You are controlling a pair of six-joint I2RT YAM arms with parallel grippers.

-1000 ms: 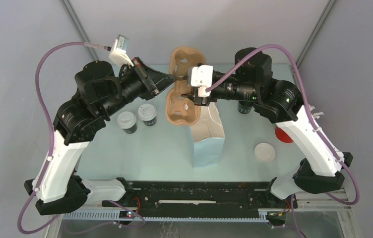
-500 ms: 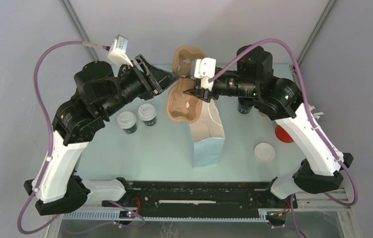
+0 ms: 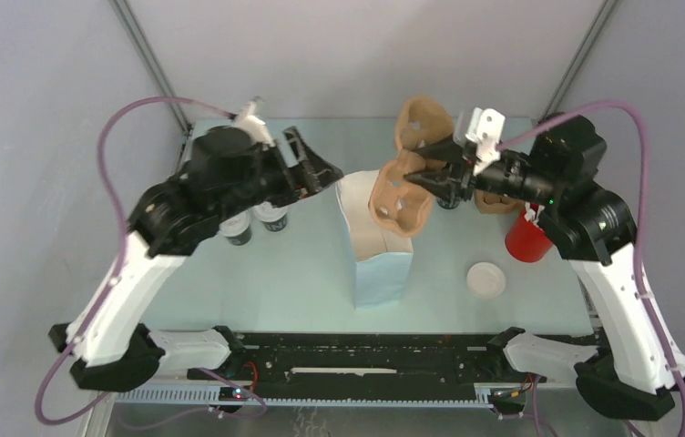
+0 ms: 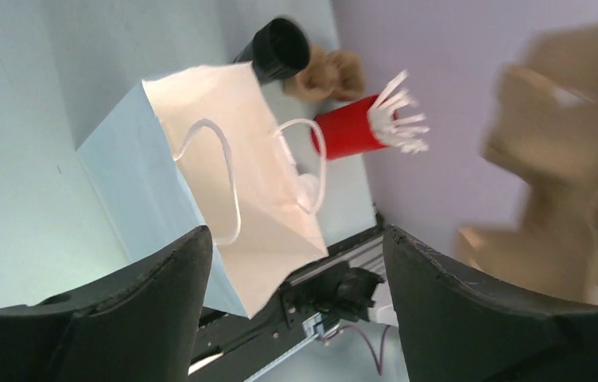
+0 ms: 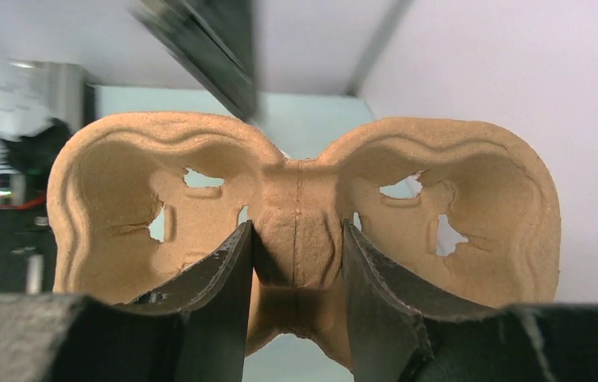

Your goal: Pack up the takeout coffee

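Observation:
A brown pulp cup carrier (image 3: pixel 401 196) hangs tilted in the air over the right side of the open light-blue paper bag (image 3: pixel 377 264). My right gripper (image 3: pixel 423 173) is shut on the carrier's middle ridge (image 5: pixel 300 215), one finger in each side notch. My left gripper (image 3: pixel 330 175) is open and empty, just left of the bag's mouth and apart from the carrier. In the left wrist view the bag (image 4: pixel 232 183) shows its white inside and handles, and the carrier (image 4: pixel 566 159) is a blur at the right. Two lidded coffee cups (image 3: pixel 274 219) stand half hidden under the left arm.
A dark cup (image 3: pixel 449 200) stands behind the carrier. A red cup with white straws (image 3: pixel 526 241) stands at the right, a loose white lid (image 3: pixel 485 279) in front of it. A brown item (image 3: pixel 501 206) lies under the right wrist. The arms' base rail (image 3: pixel 366 360) runs along the near edge.
My left gripper opened and let go of the carrier. The right arm swung the carrier rightward and nearer, over the bag. The left arm moved down, toward the bag's mouth.

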